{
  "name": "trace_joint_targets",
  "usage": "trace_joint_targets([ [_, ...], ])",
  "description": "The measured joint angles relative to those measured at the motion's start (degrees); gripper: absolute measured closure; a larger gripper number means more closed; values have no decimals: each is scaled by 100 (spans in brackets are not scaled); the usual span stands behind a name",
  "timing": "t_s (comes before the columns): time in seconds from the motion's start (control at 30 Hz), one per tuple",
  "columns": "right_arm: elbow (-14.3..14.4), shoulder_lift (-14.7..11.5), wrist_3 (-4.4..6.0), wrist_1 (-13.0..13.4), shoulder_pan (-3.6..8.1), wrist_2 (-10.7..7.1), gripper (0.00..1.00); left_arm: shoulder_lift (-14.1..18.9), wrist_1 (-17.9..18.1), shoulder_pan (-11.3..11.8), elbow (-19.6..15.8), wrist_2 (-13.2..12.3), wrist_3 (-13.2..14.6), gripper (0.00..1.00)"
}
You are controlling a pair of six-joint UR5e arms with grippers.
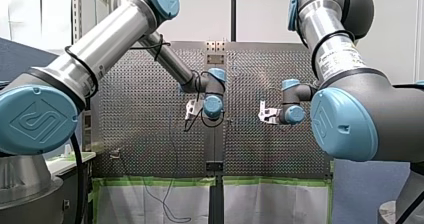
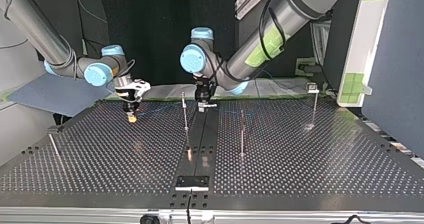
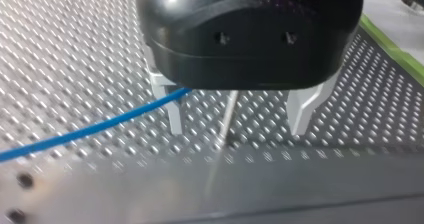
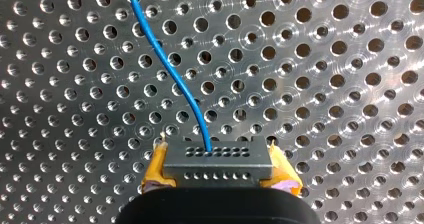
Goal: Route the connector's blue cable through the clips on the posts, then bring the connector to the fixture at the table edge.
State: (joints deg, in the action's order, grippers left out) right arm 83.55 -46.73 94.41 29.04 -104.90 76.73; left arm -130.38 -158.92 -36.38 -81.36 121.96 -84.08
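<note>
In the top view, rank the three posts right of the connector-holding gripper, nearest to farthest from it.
From my right gripper, holding the connector:
1. Centre-left post, just left of the dark strip.
2. Centre-right post, right of the strip.
3. Far-right post, near the table's edge at the view's right.

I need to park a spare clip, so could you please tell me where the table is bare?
In the top view, bare table lies along the near edge: between the leaning post and the fixture, and right of it. The far middle is crowded: my left claw, my right claw holding the connector, the blue cable.
</note>
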Motion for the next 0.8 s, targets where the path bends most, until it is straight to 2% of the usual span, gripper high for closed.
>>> trace_joint_targets([
  [0.17, 0, 0, 0, -7, -5, 1, 100, 267, 187, -61, -265, -258, 96, 2],
  [0.37, 0, 0, -6, -47, -9, 1, 100, 509, 40, -138, -572, -440, 128, 2],
  [0.53, 0, 1, -8, -65, -22, -4, 100, 541, -104, -189, -733, -492, 152, 2],
  [0.8, 0, 0, -8, -73, -33, -4, 100, 540, -265, -298, -763, -594, 110, 2],
])
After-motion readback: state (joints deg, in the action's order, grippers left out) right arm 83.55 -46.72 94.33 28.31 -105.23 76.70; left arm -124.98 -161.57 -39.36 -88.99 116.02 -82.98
